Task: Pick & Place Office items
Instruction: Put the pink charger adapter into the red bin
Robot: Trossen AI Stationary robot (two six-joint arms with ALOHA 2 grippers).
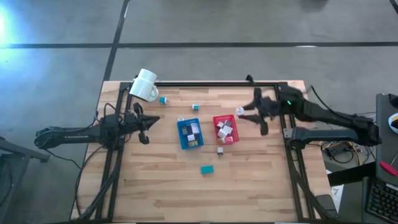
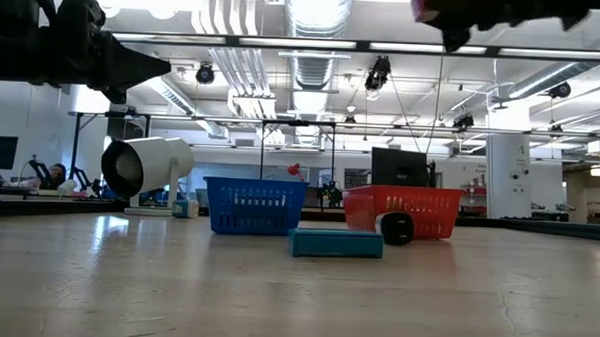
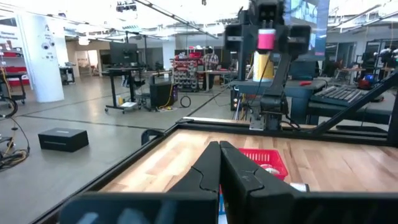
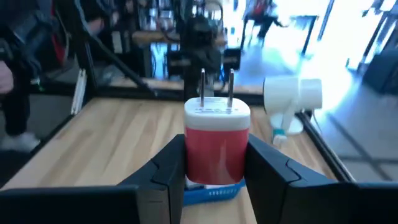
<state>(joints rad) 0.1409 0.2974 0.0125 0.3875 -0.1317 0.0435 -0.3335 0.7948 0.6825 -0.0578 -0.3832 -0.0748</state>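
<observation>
Between the right gripper's (image 4: 211, 168) fingers we hold a stiff, light plug adapter (image 4: 216, 144) by its flat sides, hovering at the red tray's (image 1: 225, 129) one o'clock; left gripper (image 1: 146, 121) is closed, empty.

light: bright, overhead strips | glare: windows, top-left | blur: wrist views

We observe a large open-plan robotics lab or workshop. Exposed ducts (image 2: 315, 14) and pipework run along the ceiling, with strip lights beside them. The floor (image 3: 93, 124) is bare polished concrete. Rolling workbenches (image 3: 127, 78) and a red tool cabinet (image 3: 189, 71) stand in the background. The wooden table (image 1: 205, 180) sits inside a black metal frame (image 1: 280, 84) carrying two robot arms, with cables trailing beside it.
</observation>
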